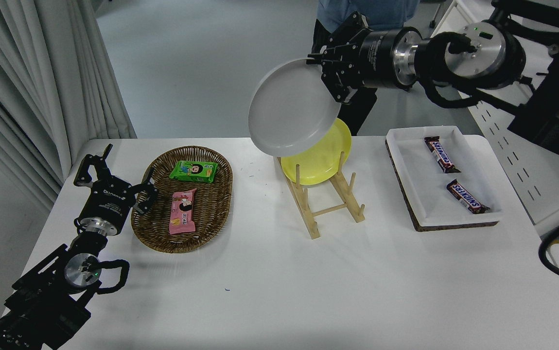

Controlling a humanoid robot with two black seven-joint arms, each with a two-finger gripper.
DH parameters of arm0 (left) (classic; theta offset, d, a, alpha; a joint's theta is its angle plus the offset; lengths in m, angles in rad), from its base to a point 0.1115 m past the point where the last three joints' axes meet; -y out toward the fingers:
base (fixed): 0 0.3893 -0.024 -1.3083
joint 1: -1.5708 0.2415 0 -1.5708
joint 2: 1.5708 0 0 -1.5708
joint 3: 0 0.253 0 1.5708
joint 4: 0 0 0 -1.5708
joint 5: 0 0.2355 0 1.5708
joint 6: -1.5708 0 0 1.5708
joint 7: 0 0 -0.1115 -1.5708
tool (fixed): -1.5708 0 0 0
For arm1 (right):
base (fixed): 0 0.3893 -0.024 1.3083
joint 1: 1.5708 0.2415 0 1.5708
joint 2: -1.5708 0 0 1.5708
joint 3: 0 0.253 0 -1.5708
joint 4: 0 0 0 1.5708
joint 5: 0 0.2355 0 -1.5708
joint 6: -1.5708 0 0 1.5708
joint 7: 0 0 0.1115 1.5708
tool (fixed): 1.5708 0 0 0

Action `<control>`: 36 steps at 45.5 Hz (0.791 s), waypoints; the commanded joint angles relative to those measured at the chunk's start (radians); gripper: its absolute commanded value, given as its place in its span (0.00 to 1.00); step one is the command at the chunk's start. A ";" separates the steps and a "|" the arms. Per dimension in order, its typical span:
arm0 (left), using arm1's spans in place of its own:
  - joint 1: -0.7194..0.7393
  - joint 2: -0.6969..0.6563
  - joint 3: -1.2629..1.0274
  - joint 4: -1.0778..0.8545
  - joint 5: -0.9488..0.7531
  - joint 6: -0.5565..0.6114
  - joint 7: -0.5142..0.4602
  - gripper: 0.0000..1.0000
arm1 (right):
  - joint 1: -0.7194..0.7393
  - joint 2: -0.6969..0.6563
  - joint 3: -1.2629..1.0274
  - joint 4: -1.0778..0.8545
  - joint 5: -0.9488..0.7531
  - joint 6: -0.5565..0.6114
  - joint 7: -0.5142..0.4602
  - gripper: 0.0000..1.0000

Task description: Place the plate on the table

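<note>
High at the frame's top centre, my right gripper [325, 73] pinches the round light-grey plate [289, 109] by its rim above the wooden rack [325, 197]; next, I judge, lowering it flat onto the white table [308, 291].

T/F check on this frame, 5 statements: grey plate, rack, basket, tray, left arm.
1. The right gripper holds the plate by its rim, in the air. True.
2. The plate rests on the table. False: it hangs above the wooden rack.
3. The yellow plate stands in the rack. True.
4. The basket holds candy bars. False: two snack packets; the bars lie in the white tray.
5. The left gripper is parked beside the basket. True.
</note>
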 commanded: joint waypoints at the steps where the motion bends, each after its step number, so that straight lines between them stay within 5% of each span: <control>1: 0.000 0.000 0.000 0.001 0.000 0.000 0.000 1.00 | 0.003 0.036 0.035 0.025 0.138 -0.248 0.001 0.00; 36: 0.000 0.000 0.000 0.001 0.000 0.000 0.000 1.00 | -0.269 0.141 0.021 -0.144 0.546 -0.291 0.004 0.00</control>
